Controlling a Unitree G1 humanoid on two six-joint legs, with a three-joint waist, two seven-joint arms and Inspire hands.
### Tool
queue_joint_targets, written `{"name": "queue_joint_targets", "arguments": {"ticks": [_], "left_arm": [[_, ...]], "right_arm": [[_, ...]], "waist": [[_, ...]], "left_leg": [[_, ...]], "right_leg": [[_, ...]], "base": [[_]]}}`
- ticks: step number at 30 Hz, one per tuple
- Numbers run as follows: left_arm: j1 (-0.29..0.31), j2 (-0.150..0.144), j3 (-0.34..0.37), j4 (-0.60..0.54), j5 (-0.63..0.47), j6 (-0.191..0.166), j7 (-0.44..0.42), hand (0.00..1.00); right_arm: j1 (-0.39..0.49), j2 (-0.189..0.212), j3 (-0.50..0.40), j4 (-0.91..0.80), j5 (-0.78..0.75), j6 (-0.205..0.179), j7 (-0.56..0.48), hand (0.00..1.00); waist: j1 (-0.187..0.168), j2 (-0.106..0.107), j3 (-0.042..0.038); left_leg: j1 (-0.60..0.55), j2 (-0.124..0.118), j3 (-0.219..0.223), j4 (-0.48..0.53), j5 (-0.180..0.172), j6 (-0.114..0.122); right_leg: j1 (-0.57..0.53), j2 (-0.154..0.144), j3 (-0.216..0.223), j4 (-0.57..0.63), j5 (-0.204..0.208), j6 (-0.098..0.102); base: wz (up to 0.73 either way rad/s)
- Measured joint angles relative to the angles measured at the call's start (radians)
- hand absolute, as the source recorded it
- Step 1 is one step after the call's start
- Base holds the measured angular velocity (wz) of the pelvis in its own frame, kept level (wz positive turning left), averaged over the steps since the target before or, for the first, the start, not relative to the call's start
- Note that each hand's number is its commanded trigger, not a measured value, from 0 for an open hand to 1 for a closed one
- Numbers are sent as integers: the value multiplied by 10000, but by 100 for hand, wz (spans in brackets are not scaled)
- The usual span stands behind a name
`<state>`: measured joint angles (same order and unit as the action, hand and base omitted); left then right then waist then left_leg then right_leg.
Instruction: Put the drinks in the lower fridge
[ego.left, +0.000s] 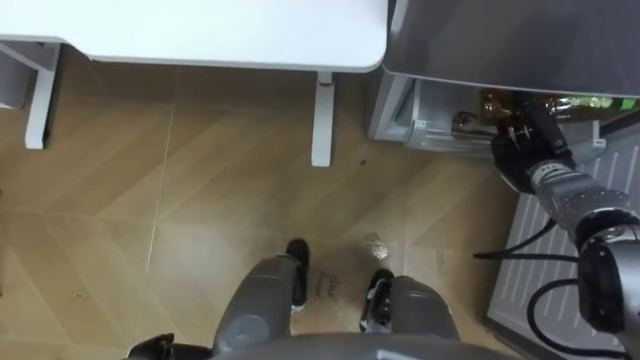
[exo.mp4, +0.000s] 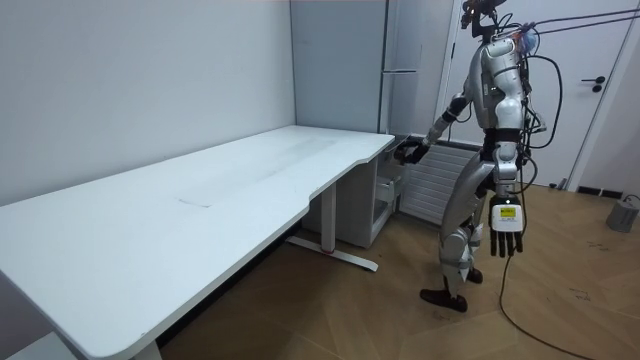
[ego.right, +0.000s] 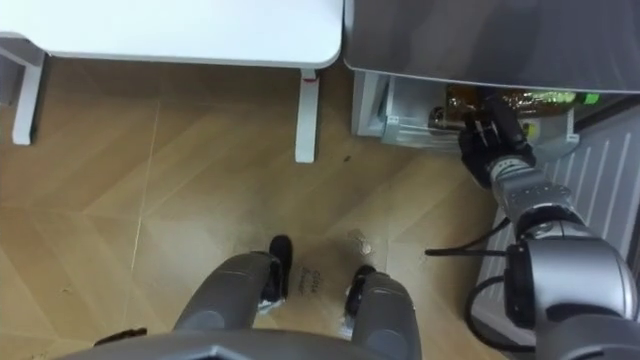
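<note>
The lower fridge compartment (ego.left: 425, 128) stands open under the grey fridge front (ego.left: 500, 40). Inside it I see an amber drink bottle (ego.left: 490, 101) and green-topped drinks (ego.left: 585, 103). My right hand (ego.left: 520, 145) reaches from the right to the mouth of the compartment just below the amber bottle, fingers fairly straight, with nothing clearly in its grasp. A small silvery thing (ego.left: 462, 120) sits just left of the hand. In the room view that hand (exo.mp4: 406, 152) is held out toward the fridge (exo.mp4: 400, 60). My left hand (exo.mp4: 507, 228) hangs at my side with straight fingers.
I stand on the wood floor facing the fridge. The white table (ego.left: 200, 30) lies to the left, its leg (ego.left: 321, 120) close to the fridge. The open fridge door (ego.left: 560, 260) with its ribbed white inner side is at my right.
</note>
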<state>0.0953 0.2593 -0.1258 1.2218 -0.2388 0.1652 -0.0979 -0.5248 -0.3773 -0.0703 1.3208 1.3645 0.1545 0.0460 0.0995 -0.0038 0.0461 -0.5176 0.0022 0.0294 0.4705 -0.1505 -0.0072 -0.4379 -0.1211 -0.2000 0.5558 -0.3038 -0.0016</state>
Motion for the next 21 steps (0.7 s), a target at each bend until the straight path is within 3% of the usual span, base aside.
{"name": "queue_joint_targets", "arguments": {"ticks": [1,2,3,4,12,21], "left_arm": [[-23,0,0,0,0,-8,0,0],[-42,0,0,1,0,-9,0,0],[-86,0,0,1,2,-15,5,0],[-107,0,1,3,6,-22,18,0],[-122,0,3,18,168,-22,39,0],[-160,0,-178,29,169,-12,83,0]], "right_arm": [[1,-19,0,11,-3,0,-35,100],[1,-32,0,13,-3,0,-52,50],[0,-62,0,14,-4,0,-99,50],[0,-82,0,14,-5,0,-116,0],[-239,-225,42,15,0,-2,-130,0],[-345,-309,92,134,-1,-7,-234,0]], "waist": [[55,1,1],[89,2,1],[155,4,0],[180,5,0],[191,13,-2],[431,87,19]], "left_leg": [[-12,0,-2,-1,1,-1],[-19,0,-2,-1,1,-1],[-34,-4,-8,-3,1,-1],[-49,-11,-21,-10,1,-1],[-138,-12,-30,-32,1,-2],[-140,-17,-47,-27,2,-3]], "right_leg": [[-8,0,-7,-3,0,-1],[-14,0,-9,-4,0,-1],[-24,-2,-14,-7,0,-1],[-31,-5,-27,-13,-1,0],[-107,-3,-37,-34,-4,2],[-95,-10,-65,-25,-7,-1]], "base": [[0],[0],[0],[3],[0],[0]]}}
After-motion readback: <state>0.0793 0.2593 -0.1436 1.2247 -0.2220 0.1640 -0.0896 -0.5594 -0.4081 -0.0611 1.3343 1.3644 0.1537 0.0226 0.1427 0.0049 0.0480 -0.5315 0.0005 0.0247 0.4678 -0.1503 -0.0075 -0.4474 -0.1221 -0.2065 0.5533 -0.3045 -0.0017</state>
